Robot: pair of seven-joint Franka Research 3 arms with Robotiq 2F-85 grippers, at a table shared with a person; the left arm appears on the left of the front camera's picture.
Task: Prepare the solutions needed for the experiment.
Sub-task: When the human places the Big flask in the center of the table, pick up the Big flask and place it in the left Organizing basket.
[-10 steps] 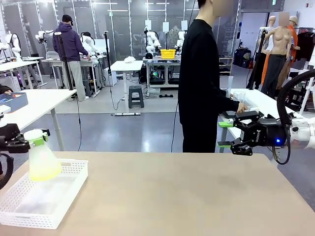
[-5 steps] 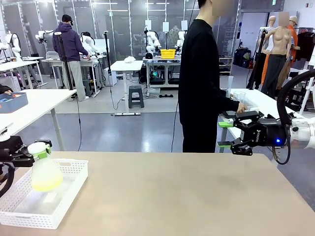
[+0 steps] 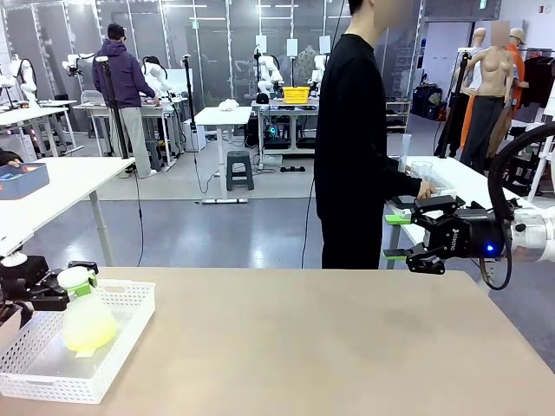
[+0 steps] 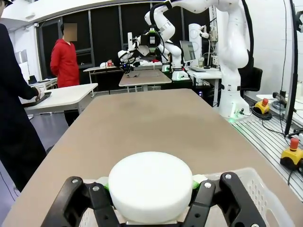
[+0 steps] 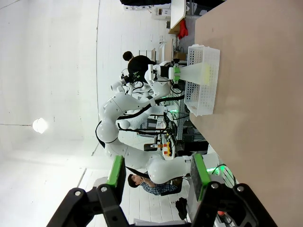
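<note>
Left gripper clamps the neck of a frosted conical flask, just under its white cap. Inside the flask sits the pale yellow-green solution, within the white basket. Right gripper, well apart from the basket, hangs open and empty.

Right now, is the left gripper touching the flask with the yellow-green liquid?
Touching. In the front view the left gripper is clamped on the neck of the flask above the white basket; the left wrist view shows its green pads pressed against the white cap.
</note>
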